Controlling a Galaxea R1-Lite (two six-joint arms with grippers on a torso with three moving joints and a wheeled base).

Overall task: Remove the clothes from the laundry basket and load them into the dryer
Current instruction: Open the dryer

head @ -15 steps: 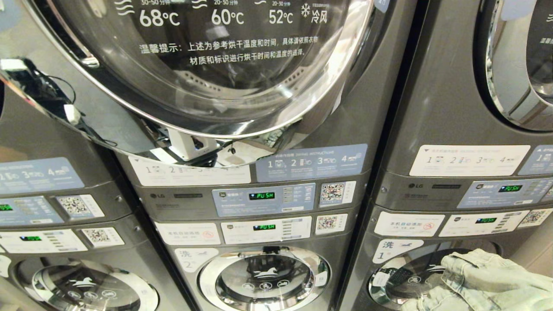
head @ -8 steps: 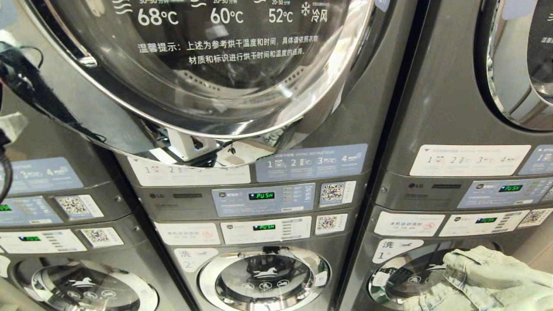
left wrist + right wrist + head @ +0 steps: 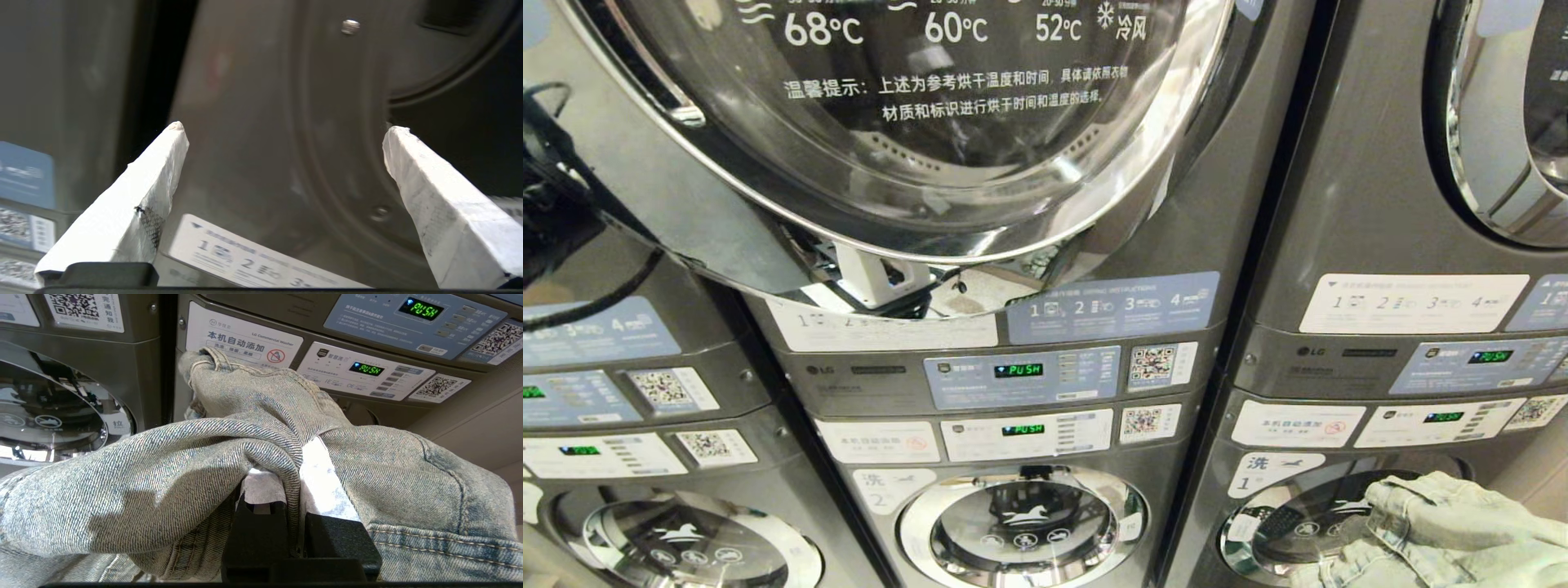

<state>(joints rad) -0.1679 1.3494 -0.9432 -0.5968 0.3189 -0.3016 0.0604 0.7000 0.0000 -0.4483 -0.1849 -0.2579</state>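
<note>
Pale denim garment (image 3: 229, 457) clamped in the right gripper (image 3: 286, 486), hanging before the lower right washer door (image 3: 1307, 523) at the head view's bottom right; left gripper (image 3: 282, 130), fingers (image 3: 139, 196) wide apart and empty, faces the middle dryer's front (image 3: 253, 143).

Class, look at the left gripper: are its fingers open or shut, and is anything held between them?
Open and empty. The left gripper has its white fingers spread wide, with only the dryer front visible between them.

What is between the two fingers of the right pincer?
A fold of the denim garment is pinched between the fingers of the right pincer. The right wrist view shows this.
</note>
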